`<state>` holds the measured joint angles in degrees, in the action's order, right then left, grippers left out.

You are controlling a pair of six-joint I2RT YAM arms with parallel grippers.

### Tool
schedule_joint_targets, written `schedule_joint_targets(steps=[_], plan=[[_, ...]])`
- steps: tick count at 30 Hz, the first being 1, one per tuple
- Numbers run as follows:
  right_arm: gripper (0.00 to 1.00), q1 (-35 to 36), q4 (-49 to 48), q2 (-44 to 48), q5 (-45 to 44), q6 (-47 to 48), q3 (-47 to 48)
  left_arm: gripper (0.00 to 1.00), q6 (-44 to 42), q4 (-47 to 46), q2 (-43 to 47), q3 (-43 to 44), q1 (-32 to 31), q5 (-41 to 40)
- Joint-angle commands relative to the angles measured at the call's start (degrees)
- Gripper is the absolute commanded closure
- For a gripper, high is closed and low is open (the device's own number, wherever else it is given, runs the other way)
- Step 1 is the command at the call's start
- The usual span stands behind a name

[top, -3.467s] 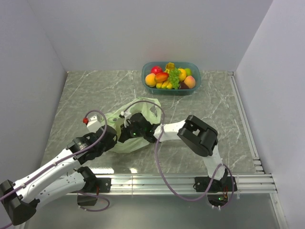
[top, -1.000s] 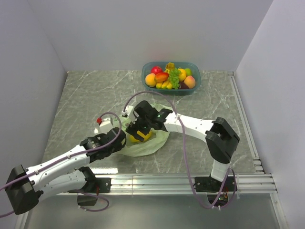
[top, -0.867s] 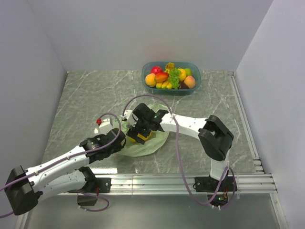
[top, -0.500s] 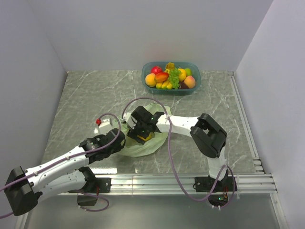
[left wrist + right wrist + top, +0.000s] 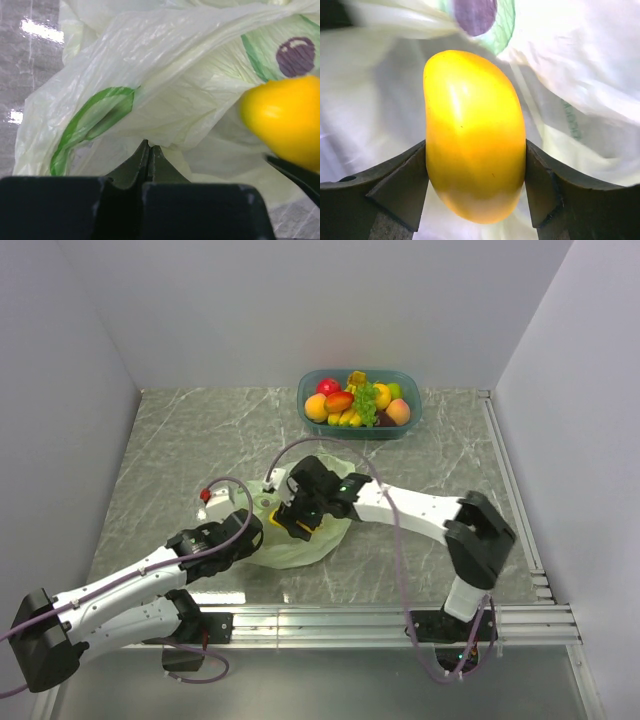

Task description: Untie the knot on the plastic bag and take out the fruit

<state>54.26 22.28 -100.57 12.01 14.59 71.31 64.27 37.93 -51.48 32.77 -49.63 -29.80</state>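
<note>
- Left gripper [image 5: 252, 531]: fingers pressed together. In its wrist view the tips [image 5: 149, 151] meet on a fold of the plastic bag [image 5: 165, 75], and creases fan out from that spot, so it seems to pinch the bag's near-left edge.
- If that thin film slides out of the pinch, the bag would likely lift along with whatever is pulled from it.
- The plastic bag [image 5: 300, 548] lies slumped on the marbled table [image 5: 170, 440], near the middle. It is thin, crinkly and translucent pale yellow-green, printed with a green leaf and a purple blob.
- No knot can be made out, and the mouth looks open.
- The film is slack and clingy, so it could drape over the fruit or snag a finger.
- The yellow fruit [image 5: 474, 135] is smooth, glossy, oval and hard-looking. It sits at the bag's mouth, at 2 to 3 o'clock from the left gripper.
- Right gripper [image 5: 475, 170]: its dark fingers [image 5: 402, 182] press the fruit's two flanks.
- The skin is slick and curved, and the hold sits low on its body. It may squirt out or roll if the squeeze is uneven or the lift is jerky.
- The teal bowl [image 5: 408, 422], rigid plastic heaped with other toy fruits, stands well apart at 1 o'clock from the bag.
</note>
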Motion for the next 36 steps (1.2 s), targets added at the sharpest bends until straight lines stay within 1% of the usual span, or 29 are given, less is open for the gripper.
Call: schedule_joint_targets(steps=[1, 4, 6, 9, 10, 11, 14, 15, 16, 17, 18, 19, 20, 21, 22, 24, 25, 27, 28, 30, 31, 33, 35, 36], plan=[[1.00, 0.4, -0.1, 10.5, 3.5, -1.9, -0.9, 0.99, -0.4, 0.4, -0.2, 1.2, 0.8, -2.9], [1.00, 0.1, -1.4, 16.4, 2.8, -3.7, -1.6, 0.99, -1.3, 0.3, -0.5, 1.9, 1.2, -3.3], [1.00, -0.8, -2.2, 18.7, 2.8, -4.7, -0.6, 0.99, -1.9, 0.2, -0.8, 2.4, 1.5, -3.5], [1.00, -4.8, -6.7, 22.2, 1.0, -8.9, 0.5, 0.99, -2.5, 0.1, -1.2, 2.8, 1.6, -3.5], [1.00, -6.3, -10.3, 23.5, 0.1, -11.7, 0.3, 0.99, -2.6, 0.2, -1.2, 3.0, 1.6, -3.5], [1.00, -10.3, -11.9, 23.9, -1.7, -13.4, 0.6, 0.99, -2.7, 0.2, -1.2, 3.0, 1.6, -3.5], [1.00, -16.7, -12.5, 22.0, -9.3, -17.6, 4.2, 0.99, -2.7, 0.3, -0.5, 2.9, 1.6, -3.3], [1.00, -20.6, -12.2, 20.9, -11.8, -18.5, 5.5, 1.00, -2.8, 0.2, 0.1, 2.7, 1.6, -3.3], [1.00, -23.0, -10.7, 18.1, -16.3, -19.9, 7.0, 1.00, -3.0, 0.0, 0.6, 2.6, 1.6, -3.3], [1.00, -25.1, -9.6, 16.3, -18.0, -20.6, 10.6, 1.00, -3.1, -0.1, 1.0, 2.5, 1.6, -3.4], [1.00, -29.5, -8.7, 14.5, -19.5, -21.5, 12.4, 1.00, -3.4, -0.4, 2.0, 2.3, 1.7, -3.5], [1.00, -31.5, -7.3, 10.5, -20.1, -23.2, 16.0, 1.00, -3.9, -0.5, 2.5, 2.1, 1.6, -3.5], [1.00, -33.3, -6.5, 8.5, -21.1, -24.5, 18.0, 0.99, -4.2, -0.8, 3.0, 2.0, 1.6, -3.5], [1.00, -37.1, -5.8, 6.6, -21.4, -27.1, 19.7, 1.00, -4.4, -1.3, 4.0, 1.7, 1.6, -3.4], [1.00, -38.7, -5.6, 2.6, -20.5, -28.3, 22.6, 1.00, -4.5, -1.5, 4.5, 1.5, 1.6, -3.5], [0.99, -42.9, -4.6, -1.7, -20.2, -31.1, 26.1, 1.00, -4.4, -2.2, 5.9, 1.0, 1.7, -3.8], [0.98, -44.1, -4.2, -5.9, -18.7, -32.7, 29.6, 0.99, -4.4, -2.3, 6.3, 0.7, 1.7, -3.8], [0.97, -45.6, -2.7, -10.7, -17.9, -33.9, 34.2, 0.99, -4.6, -2.8, 6.6, 0.6, 1.9, -3.6], [0.97, -46.8, -0.9, -15.5, -17.6, -35.0, 38.6, 0.99, -4.9, -3.1, 6.5, 0.6, 1.9, -3.3], [0.96, -47.5, 0.9, -19.9, -16.3, -35.9, 42.7, 0.99, -4.9, -3.6, 6.0, 0.7, 1.9, -3.2], [0.93, -47.7, 2.1, -23.3, -15.9, -36.9, 45.1, 0.99, -5.2, -4.0, 5.9, 0.8, 1.8, -3.0], [0.85, -47.8, 1.7, -25.0, -12.8, -37.5, 45.5, 1.00, -5.4, -4.4, 5.6, 0.9, 1.9, -3.3], [0.69, -47.8, -0.8, -24.8, -10.4, -38.7, 42.8, 0.99, -5.6, -5.0, 5.5, 1.1, 2.0, -3.6], [0.53, -47.8, -2.7, -24.2, -8.9, -39.1, 41.6, 0.99, -5.6, -5.2, 5.4, 1.2, 1.9, -3.8]])
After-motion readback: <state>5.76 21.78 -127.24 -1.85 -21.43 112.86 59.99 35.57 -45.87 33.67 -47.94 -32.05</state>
